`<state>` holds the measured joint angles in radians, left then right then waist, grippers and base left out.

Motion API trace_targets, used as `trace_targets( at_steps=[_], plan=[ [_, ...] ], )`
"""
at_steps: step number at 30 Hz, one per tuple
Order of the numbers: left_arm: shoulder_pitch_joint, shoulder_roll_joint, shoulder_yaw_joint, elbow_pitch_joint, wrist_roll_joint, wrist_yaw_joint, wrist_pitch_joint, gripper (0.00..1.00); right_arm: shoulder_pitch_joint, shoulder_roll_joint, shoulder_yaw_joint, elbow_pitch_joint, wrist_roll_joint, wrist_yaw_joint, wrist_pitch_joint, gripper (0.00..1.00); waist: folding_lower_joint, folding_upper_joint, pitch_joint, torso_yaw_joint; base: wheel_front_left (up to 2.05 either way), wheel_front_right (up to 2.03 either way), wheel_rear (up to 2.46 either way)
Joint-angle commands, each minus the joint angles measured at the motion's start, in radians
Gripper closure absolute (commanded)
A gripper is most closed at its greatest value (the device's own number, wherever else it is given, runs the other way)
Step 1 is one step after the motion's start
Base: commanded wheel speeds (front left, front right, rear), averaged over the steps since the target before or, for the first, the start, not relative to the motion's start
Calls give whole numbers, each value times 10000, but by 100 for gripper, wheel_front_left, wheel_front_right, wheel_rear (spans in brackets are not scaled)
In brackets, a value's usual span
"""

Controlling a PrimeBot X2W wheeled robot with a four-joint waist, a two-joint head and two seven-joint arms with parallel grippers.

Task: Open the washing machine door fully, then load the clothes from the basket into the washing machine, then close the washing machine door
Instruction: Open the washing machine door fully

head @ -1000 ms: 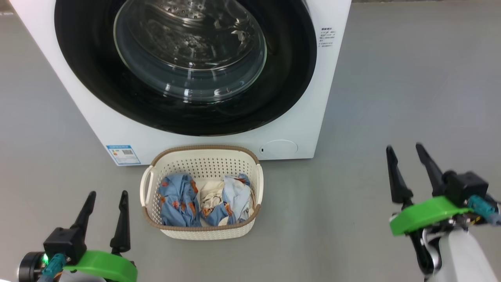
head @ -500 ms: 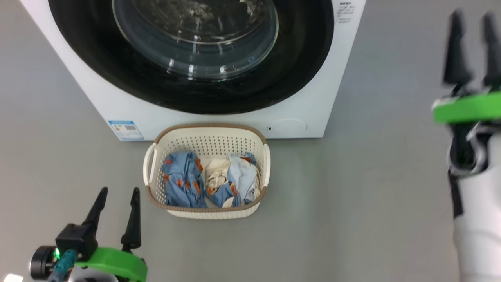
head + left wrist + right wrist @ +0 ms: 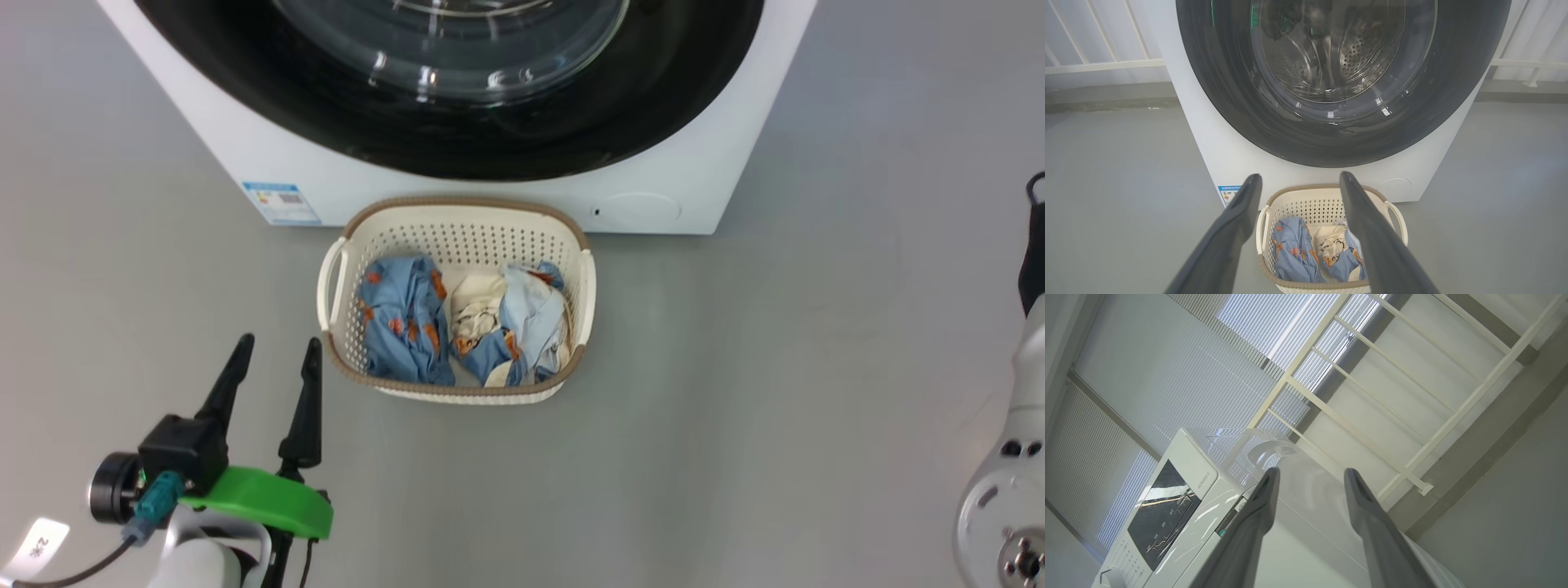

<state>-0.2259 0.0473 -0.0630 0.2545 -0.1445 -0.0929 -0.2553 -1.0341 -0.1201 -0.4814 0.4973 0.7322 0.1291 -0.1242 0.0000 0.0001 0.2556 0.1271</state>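
Note:
The washing machine (image 3: 245,155) stands at the top of the head view, its door (image 3: 490,139) shut flat against the front, black rim around a glass bowl. On the floor right in front sits the basket (image 3: 465,241) holding the clothes (image 3: 408,318): blue with orange print, cream and pale blue. My left gripper (image 3: 277,343) is open and empty, low and to the left of the basket; in the left wrist view its fingertips (image 3: 1300,177) frame the basket (image 3: 1290,192) and the door (image 3: 1343,134). My right gripper (image 3: 1311,473) is open, empty, pointing up past the washing machine's top corner (image 3: 1216,457).
A blue label sticker (image 3: 280,202) and a round filter cover (image 3: 637,210) mark the machine's lower front. My pale right forearm (image 3: 1008,498) shows at the right edge. Grey floor lies all around. A white railing (image 3: 1412,416) and window blinds stand behind the machine.
The head camera has shifted, so machine and basket sit higher in the picture. My right gripper has risen up and out of the head picture. The left gripper has held its pose.

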Motion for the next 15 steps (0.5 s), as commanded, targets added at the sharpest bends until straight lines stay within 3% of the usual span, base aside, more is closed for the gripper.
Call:
trace_targets(
  at_steps=[1, 6, 15],
  plan=[
    [-386, 170, 268, -185, 54, -28, -65, 0, -595, 177, -112, 32, 217, 16, 191, 100, 0, -1, 336, 255, 0, 0, 0],
    [-579, 112, 209, -138, 50, -38, -65, 0, -1539, 243, -1153, 1155, 725, 16, 929, 100, 0, -1, 705, 475, 0, 0, 0],
    [-847, 45, -16, -157, -97, -9, -65, 0, -3199, 31, -1783, 2652, 458, 16, 3220, 100, 0, -1, 1354, 862, 0, 0, 0]
  ],
)
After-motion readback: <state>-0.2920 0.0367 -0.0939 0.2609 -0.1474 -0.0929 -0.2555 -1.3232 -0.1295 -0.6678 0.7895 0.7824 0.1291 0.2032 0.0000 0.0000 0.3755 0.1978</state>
